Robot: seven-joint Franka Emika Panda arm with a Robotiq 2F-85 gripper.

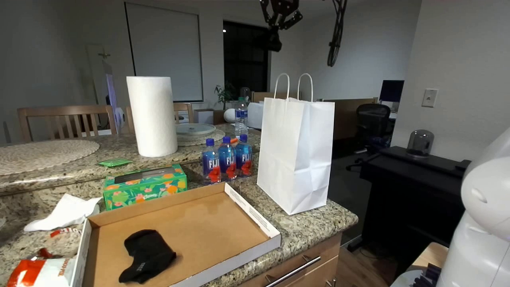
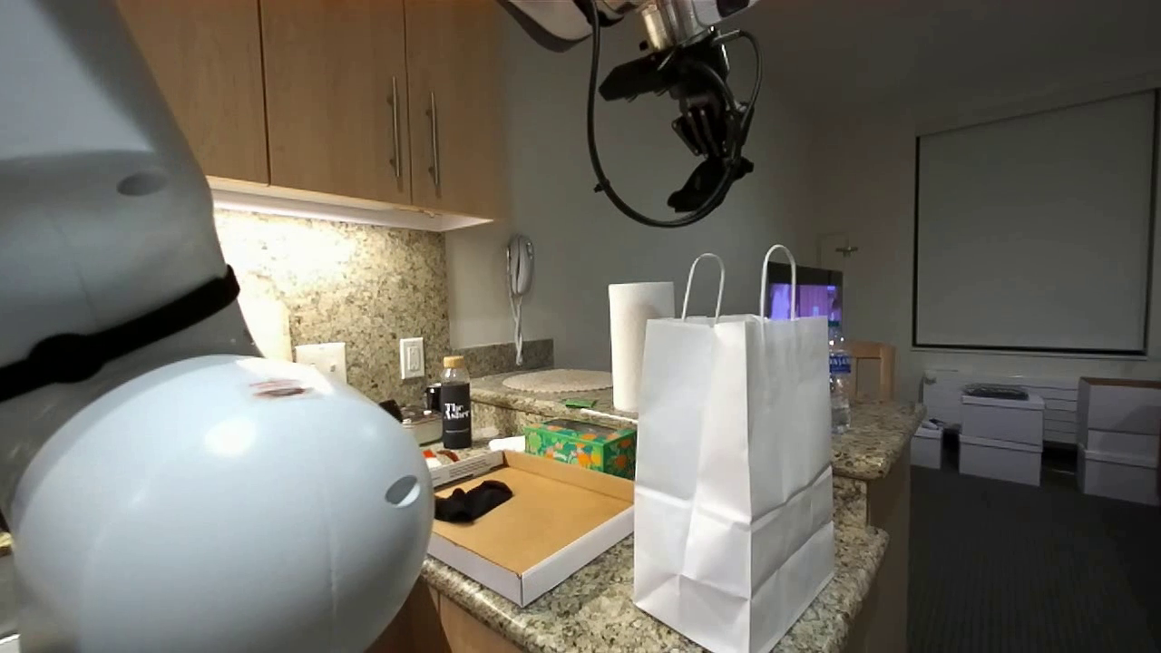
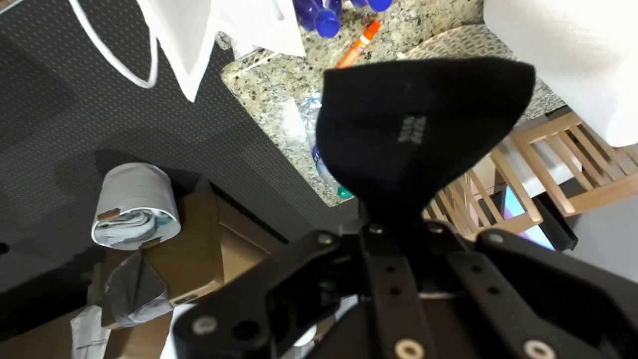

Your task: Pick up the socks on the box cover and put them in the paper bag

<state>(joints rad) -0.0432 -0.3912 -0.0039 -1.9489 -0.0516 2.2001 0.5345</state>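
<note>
High above the counter my gripper (image 3: 401,229) is shut on a black sock (image 3: 418,119), which flares out beyond the fingertips in the wrist view. Both exterior views show that held sock (image 1: 271,40) hanging from the jaws, higher than the paper bag's handles. Another black sock (image 1: 145,255) lies crumpled on the brown floor of the box cover (image 1: 207,223). The white paper bag (image 1: 297,159) stands upright near the counter's end with its two loop handles up. In the wrist view part of the bag (image 3: 254,25) shows at the upper left. The bag's inside is hidden.
A green tissue box (image 1: 145,187) and several bottles, including blue water bottles (image 1: 228,159), stand behind the box cover. A tall paper towel roll (image 1: 153,115) is on the raised ledge. The counter's edge (image 1: 346,219) runs close beside the bag. A loose cable (image 2: 594,136) loops beside the gripper.
</note>
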